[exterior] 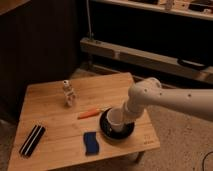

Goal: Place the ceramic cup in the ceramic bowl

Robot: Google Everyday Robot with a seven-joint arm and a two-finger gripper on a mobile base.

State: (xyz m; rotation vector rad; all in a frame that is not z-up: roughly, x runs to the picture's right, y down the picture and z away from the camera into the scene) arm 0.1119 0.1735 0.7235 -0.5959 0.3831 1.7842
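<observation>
One ceramic cup (115, 118), gripped by the closed gripper (121, 118), sits inside one ceramic bowl (106, 131).

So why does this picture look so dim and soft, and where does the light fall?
Camera view: warm, low light falls on the wooden table, while the shelves behind sink into shadow. Everything looks soft. The white ceramic cup stands out brightly against the black ceramic bowl. The claw, at the cup over the bowl, merges with the pale arm.

Gripper (120, 118) holds ceramic cup (114, 118) in ceramic bowl (108, 131) (sponge (91, 142) left).
</observation>
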